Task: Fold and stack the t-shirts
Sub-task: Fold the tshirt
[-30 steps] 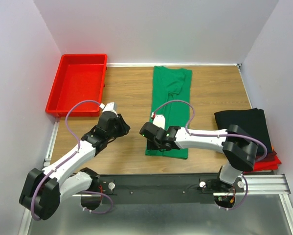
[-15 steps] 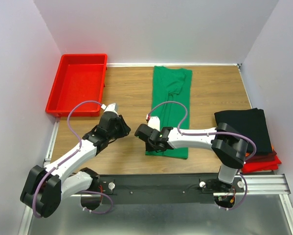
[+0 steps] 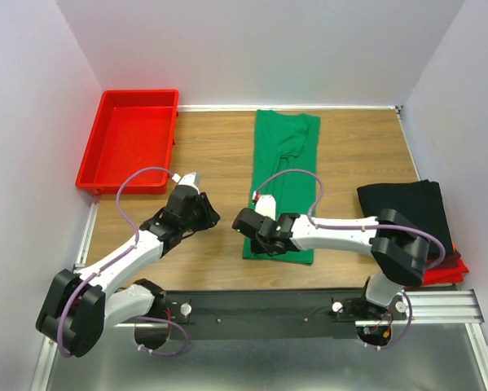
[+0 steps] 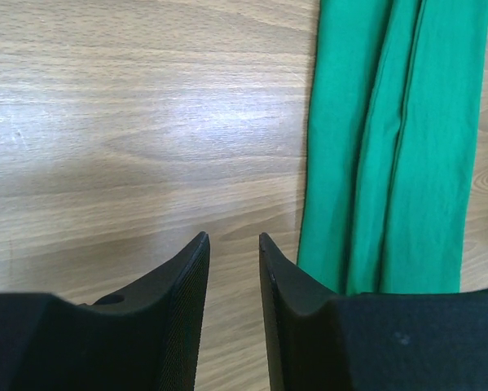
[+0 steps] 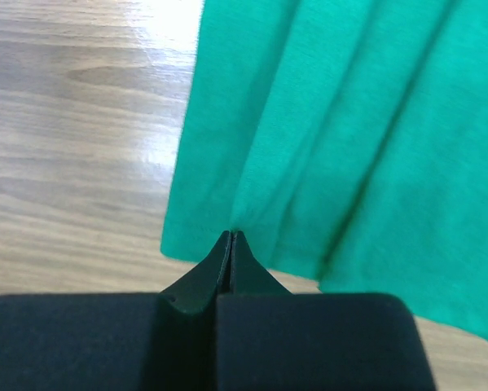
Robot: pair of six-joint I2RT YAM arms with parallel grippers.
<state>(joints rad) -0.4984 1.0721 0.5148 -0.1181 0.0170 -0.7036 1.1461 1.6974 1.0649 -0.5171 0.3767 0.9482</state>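
We see the green t-shirt (image 3: 286, 163) lying in the middle of the desk (image 3: 211, 138). It is folded the long way into a thin strip. It is not folded short yet, so we think this shirt is about half done. The right fingers (image 5: 230, 244) are closed tight on the near edge of the green t-shirt, and the cloth bunches up a little where they pinch it. The left fingers (image 3: 206, 214) are open and hold nothing. They are over the bare wood just beside the shirt's left side. At the right side of the desk, a black t-shirt (image 3: 406, 208) sits folded on top of a red t-shirt (image 3: 455, 267), and those two look finished. What is left, we think, is to fold the green one short and put it on top of them. The desk is light brown wood. A red tray (image 3: 129, 147) sits in the far left corner, and pale walls (image 3: 268, 49) stand on three sides.
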